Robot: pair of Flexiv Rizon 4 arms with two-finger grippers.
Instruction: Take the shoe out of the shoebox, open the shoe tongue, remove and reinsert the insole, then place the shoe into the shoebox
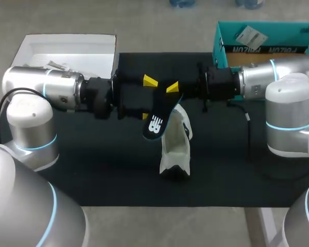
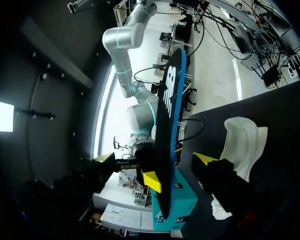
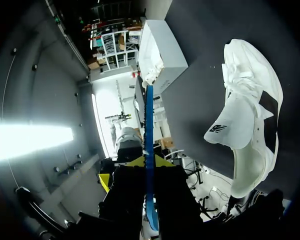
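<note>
- Head view: right gripper [image 1: 173,88] clamps the black insole [image 1: 157,122], held just above the white shoe [image 1: 176,149].
- Left gripper [image 1: 147,98] spread wide, the insole between its fingers, above the shoe.
- Shoe lies on the black mat [image 1: 92,164].

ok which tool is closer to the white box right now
Left. The left tool is just off a corner of the white box; the right tool is beyond it, on the teal box side.
</note>
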